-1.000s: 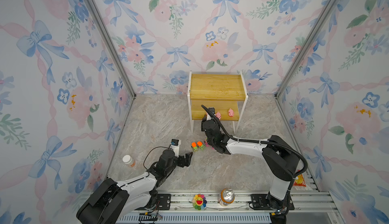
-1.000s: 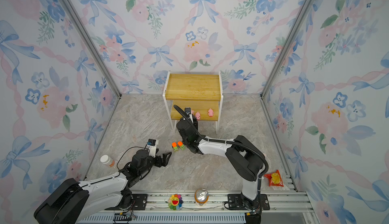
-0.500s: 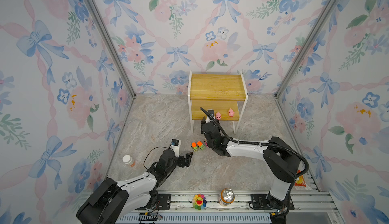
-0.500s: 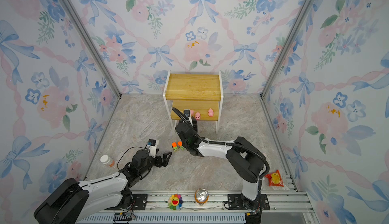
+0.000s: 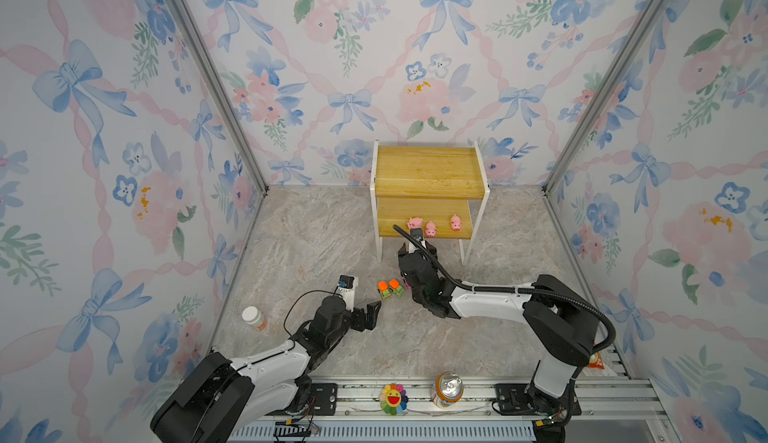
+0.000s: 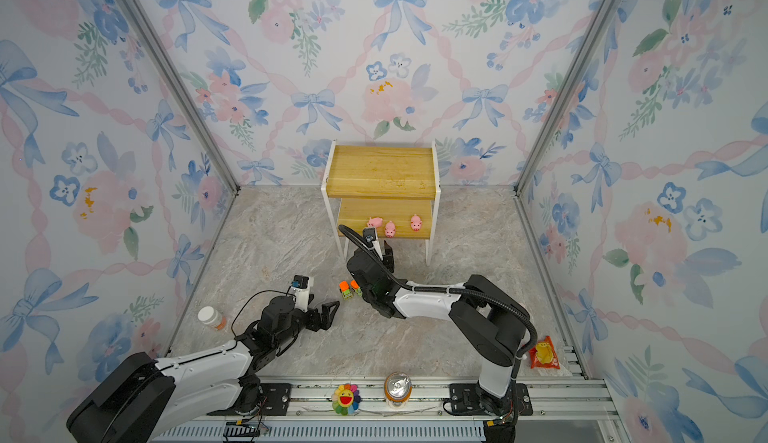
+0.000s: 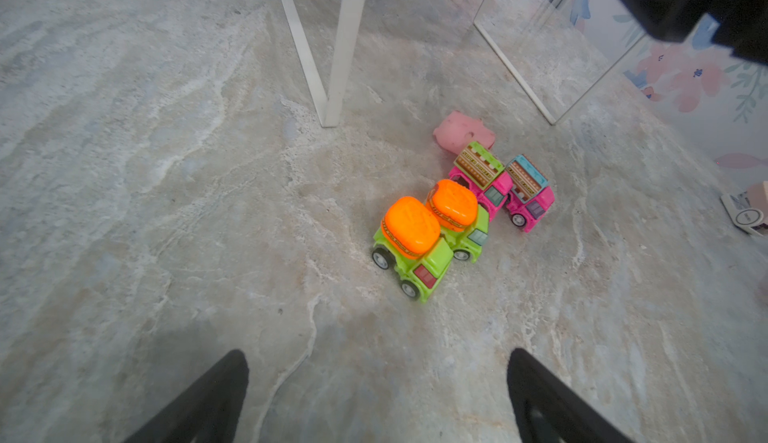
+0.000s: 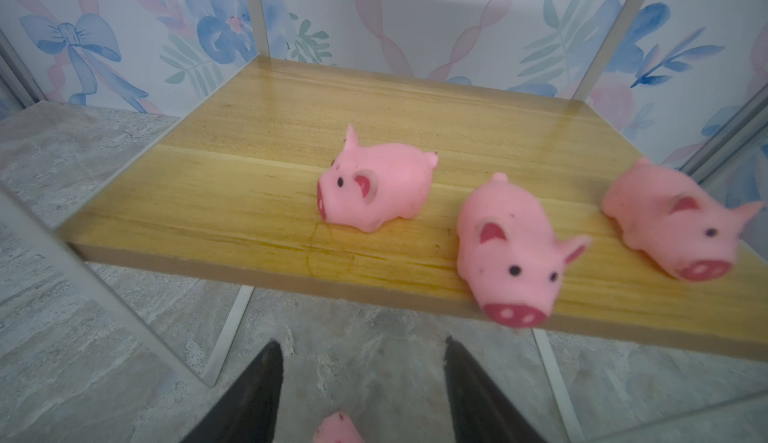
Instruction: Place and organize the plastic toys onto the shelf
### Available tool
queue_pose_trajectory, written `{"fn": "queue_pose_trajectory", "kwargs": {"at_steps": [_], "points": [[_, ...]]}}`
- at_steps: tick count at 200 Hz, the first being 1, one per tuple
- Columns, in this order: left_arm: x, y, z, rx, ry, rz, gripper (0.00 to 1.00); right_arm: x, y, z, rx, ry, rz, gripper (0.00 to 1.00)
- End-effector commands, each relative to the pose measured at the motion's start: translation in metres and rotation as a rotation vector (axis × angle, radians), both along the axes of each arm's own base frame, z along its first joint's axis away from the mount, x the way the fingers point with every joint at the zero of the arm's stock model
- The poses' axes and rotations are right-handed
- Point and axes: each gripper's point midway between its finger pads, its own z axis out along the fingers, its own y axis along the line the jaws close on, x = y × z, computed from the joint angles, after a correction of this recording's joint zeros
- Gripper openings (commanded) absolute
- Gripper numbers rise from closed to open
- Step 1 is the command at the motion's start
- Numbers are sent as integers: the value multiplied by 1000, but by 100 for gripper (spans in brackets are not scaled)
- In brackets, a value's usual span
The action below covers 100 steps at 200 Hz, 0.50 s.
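Operator: Status of the right gripper (image 8: 361, 343)?

Technician: Its jaws stand apart and are widening, with nothing between them. One second earlier both top views place it at the lower board (image 8: 270, 129) of the shelf (image 5: 428, 168). It now sits drawn back, just in front of the front edge.

Operator: What does that retreat leave behind?

Technician: A third pig. The leftmost pig (image 8: 376, 183) stands on the lower board, turned side-on, next to the middle pig (image 8: 511, 249) and the rightmost pig (image 8: 681, 224). The latter two face outward at the front edge. The release appears complete, since the pig rests free of the gripper.

Operator: What remains off the shelf?

Technician: The fourth pig (image 7: 463, 134) lies on the floor (image 7: 166, 170) between the shelf legs and the trucks. The two green trucks (image 7: 411, 237) touch each other, and the two pink trucks (image 7: 482, 175) sit just to the right of them. The top board is bare.

Operator: What is the left gripper (image 7: 376, 355) doing?

Technician: It hovers near the green trucks, spread to full width and empty, and it has not shifted over the last second.

Operator: How far along is the task?

Technician: Three of the eight toys are placed. The likely next pick is the fourth pig, which lies almost directly below the right gripper.
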Motion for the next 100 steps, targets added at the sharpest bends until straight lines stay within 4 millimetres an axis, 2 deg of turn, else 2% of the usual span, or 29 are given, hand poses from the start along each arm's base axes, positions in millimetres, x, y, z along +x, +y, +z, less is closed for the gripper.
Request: {"fn": "queue_pose_trajectory", "kwargs": {"at_steps": [1, 27, 32, 38, 67, 100], "points": [[1, 0, 3, 8, -14, 2, 98, -10, -5, 13, 18, -13, 3, 65], [1, 0, 3, 7, -13, 4, 98, -19, -7, 17, 16, 8, 43, 67], [1, 0, 3, 8, -14, 5, 98, -22, -7, 12, 6, 22, 55, 67], [1, 0, 3, 9, -13, 5, 98, -25, -10, 23, 24, 16, 69, 67], [1, 0, 3, 12, -12, 8, 98, -41, -33, 34, 65, 43, 137, 66], [2, -2, 2, 19, -11, 2, 98, -55, -60, 40, 170, 125, 310, 56]]}}
